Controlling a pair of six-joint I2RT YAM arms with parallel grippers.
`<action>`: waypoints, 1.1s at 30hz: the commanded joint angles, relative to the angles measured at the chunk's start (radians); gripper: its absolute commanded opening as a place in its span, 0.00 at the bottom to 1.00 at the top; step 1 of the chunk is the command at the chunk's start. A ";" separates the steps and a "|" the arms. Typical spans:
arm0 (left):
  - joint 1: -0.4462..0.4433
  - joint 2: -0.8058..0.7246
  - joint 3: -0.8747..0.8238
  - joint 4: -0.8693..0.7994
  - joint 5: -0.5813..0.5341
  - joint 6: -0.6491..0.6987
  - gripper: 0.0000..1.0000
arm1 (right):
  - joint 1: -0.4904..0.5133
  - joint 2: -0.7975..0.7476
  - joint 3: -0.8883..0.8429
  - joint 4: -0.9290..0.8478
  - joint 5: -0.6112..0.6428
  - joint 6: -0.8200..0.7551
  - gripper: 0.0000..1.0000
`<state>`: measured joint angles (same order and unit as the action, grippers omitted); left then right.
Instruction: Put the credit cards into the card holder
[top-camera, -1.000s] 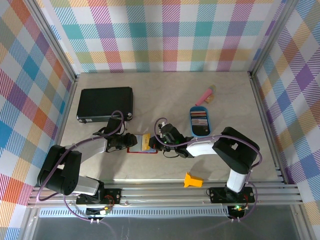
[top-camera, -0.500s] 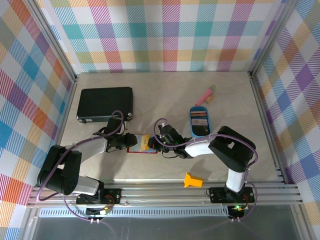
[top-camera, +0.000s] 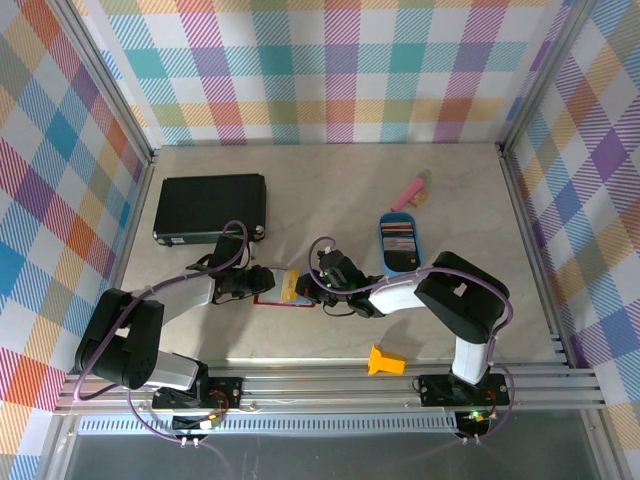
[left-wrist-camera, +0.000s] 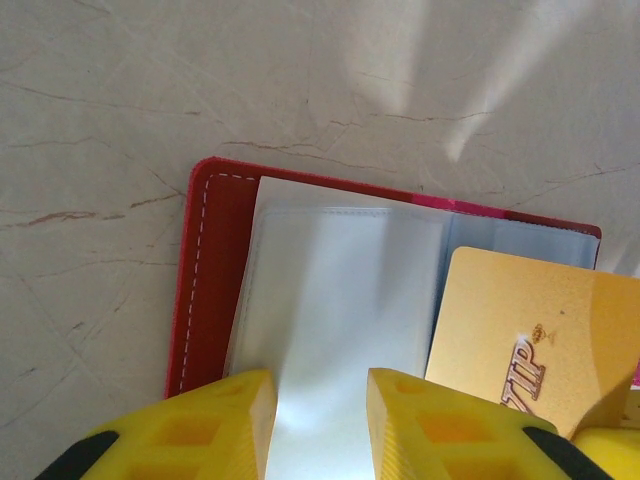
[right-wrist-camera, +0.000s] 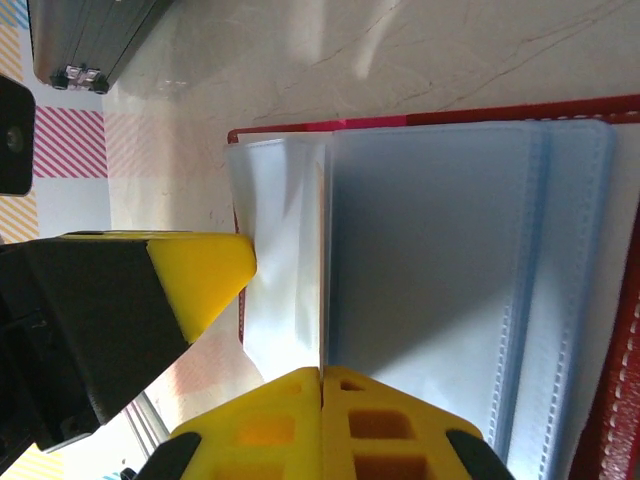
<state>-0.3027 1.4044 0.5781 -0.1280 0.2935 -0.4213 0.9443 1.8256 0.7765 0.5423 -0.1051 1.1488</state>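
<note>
The dark-red card holder (top-camera: 270, 299) lies open on the table between both grippers, grey-blue pockets (right-wrist-camera: 430, 260) up. My right gripper (top-camera: 306, 288) (right-wrist-camera: 322, 375) is shut on a gold-tan credit card (left-wrist-camera: 520, 330) marked VIP, held edge-on over the holder's right half. The left gripper (top-camera: 262, 284) (left-wrist-camera: 320, 385) is open, its yellow fingertips (left-wrist-camera: 235, 400) straddling a clear pocket sheet beside the red border (left-wrist-camera: 205, 260). More credit cards (top-camera: 398, 238) lie in the blue oval tray (top-camera: 401, 269).
A large black flat case (top-camera: 210, 207) lies at the back left. A pink object (top-camera: 410, 190) sits behind the tray. A small orange piece (top-camera: 385, 360) stands near the front rail, right of centre.
The right arm's elbow has swung slightly left. Both grippers, the gold card and the holder stay almost where they were.
</note>
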 joint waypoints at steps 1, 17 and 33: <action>0.014 0.018 -0.022 -0.042 -0.024 0.020 0.32 | 0.010 0.021 0.019 0.036 0.012 0.023 0.00; 0.014 0.025 -0.019 -0.045 -0.028 0.018 0.32 | 0.010 0.064 0.026 0.081 -0.011 0.074 0.00; 0.014 0.040 -0.014 -0.048 -0.034 0.017 0.32 | 0.010 0.118 0.063 0.061 -0.061 0.054 0.00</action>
<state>-0.3019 1.4109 0.5785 -0.1257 0.2890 -0.4213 0.9443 1.9095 0.8143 0.6067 -0.1307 1.2156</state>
